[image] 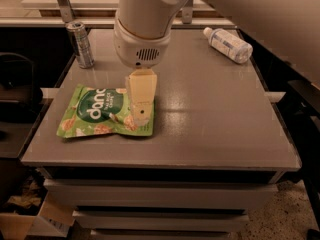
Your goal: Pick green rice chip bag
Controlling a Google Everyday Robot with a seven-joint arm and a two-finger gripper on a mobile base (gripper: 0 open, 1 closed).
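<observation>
The green rice chip bag (97, 111) lies flat on the grey table top (210, 114) near its front left. It is light green with a dark green oval, white lettering and pictures of tan chips. My gripper (140, 115) hangs from the big white arm housing and sits over the bag's right end, its cream finger covering that edge.
A slim silver can (80, 44) stands upright at the table's back left. A clear plastic bottle (228, 44) lies on its side at the back right. The table's front edge runs just below the bag. Drawers sit under the top.
</observation>
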